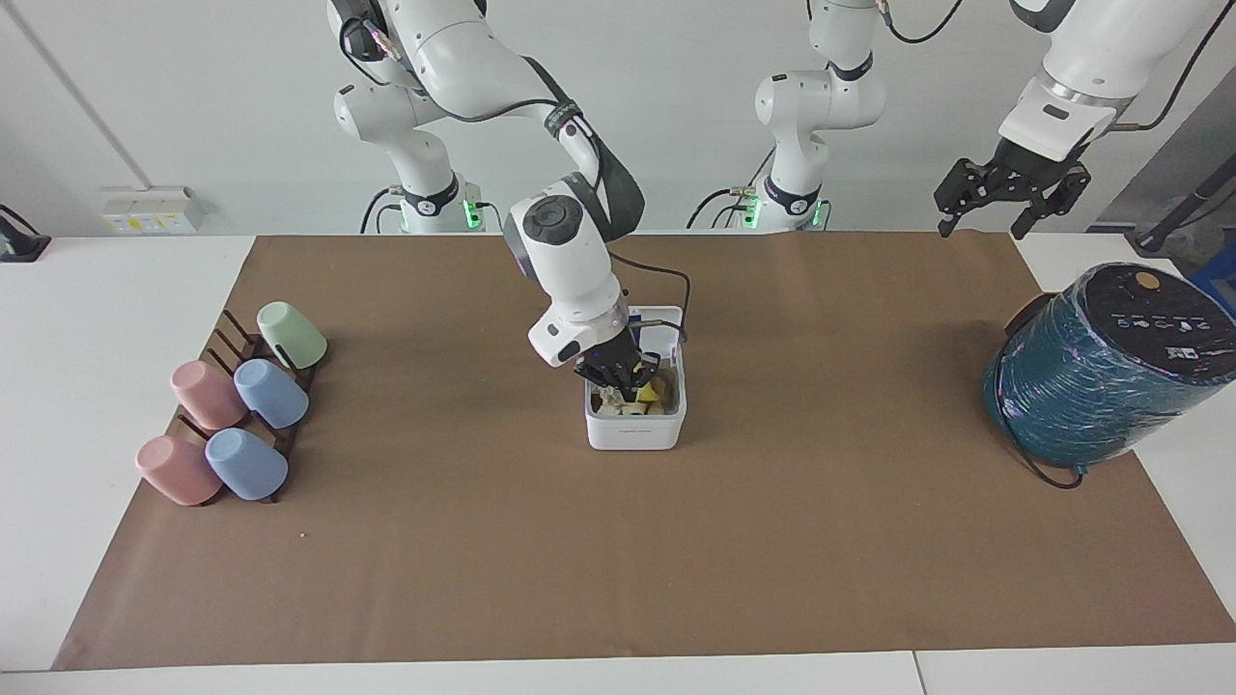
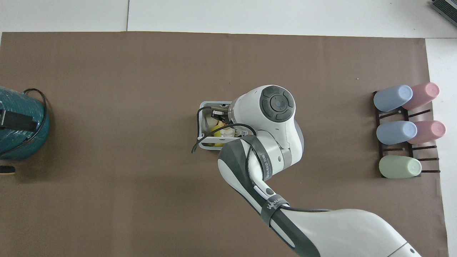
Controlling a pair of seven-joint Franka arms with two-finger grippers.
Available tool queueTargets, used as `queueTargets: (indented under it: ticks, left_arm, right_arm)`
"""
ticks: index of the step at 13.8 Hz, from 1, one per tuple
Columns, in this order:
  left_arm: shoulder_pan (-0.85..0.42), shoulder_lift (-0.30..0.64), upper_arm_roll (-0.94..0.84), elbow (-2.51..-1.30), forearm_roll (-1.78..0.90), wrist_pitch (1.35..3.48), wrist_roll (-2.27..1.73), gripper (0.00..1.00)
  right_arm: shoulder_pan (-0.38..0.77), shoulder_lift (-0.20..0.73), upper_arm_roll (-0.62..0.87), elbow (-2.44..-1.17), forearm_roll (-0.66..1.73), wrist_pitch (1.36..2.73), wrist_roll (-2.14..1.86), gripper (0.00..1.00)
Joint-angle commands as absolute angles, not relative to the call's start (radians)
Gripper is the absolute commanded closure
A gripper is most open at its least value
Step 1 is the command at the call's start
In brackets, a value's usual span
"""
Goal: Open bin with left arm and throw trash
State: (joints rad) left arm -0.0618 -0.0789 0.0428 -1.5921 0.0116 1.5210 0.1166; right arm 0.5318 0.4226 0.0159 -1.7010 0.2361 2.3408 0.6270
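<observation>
two arms: the right one bends steeply down, its right end effector [image 1: 626, 386] dipped into the open bin [image 1: 634, 431] mid-counter, fingertips closed among the trash [image 1: 655, 391]; whether it grips any, i cannot tell. the left end effector [image 1: 995, 198] hangs raised, spread open, empty, toward its own end from the bin.

my own forearm covers much of the bin [image 2: 202, 123] from overhead, hiding my right end effector [image 1: 623, 384]. the teal cylinder [image 2: 18, 125] is cut off by the picture's edge.
</observation>
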Motion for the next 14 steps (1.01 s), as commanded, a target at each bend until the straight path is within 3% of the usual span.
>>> queueTargets:
  ticks: [1, 3, 6, 8, 11, 14]
  left_arm:
    - [-0.061, -0.104, 0.038, -1.620, 0.005, 1.545, 0.121, 0.00]
    - [-0.063, -0.106, 0.038, -1.623, 0.005, 1.528, 0.124, 0.00]
    - [-0.061, -0.106, 0.038, -1.623, 0.005, 1.529, 0.124, 0.00]
    - [-0.061, -0.106, 0.038, -1.623, 0.005, 1.529, 0.124, 0.00]
    - [-0.061, -0.106, 0.038, -1.623, 0.005, 1.529, 0.124, 0.00]
    - [-0.061, -0.106, 0.038, -1.623, 0.005, 1.529, 0.124, 0.00]
  right_arm:
    - [0.535, 0.431, 0.017, -1.686, 0.255, 2.358, 0.655, 0.98]
    - [0.532, 0.426, 0.018, -1.666, 0.255, 2.335, 0.669, 0.85]
    - [0.532, 0.399, 0.020, -1.661, 0.285, 2.306, 0.670, 0.47]
    - [0.532, 0.387, 0.020, -1.661, 0.298, 2.306, 0.672, 0.33]
    - [0.532, 0.350, 0.018, -1.660, 0.307, 2.289, 0.676, 0.17]
    - [0.528, 0.324, 0.020, -1.655, 0.307, 2.264, 0.676, 0.11]
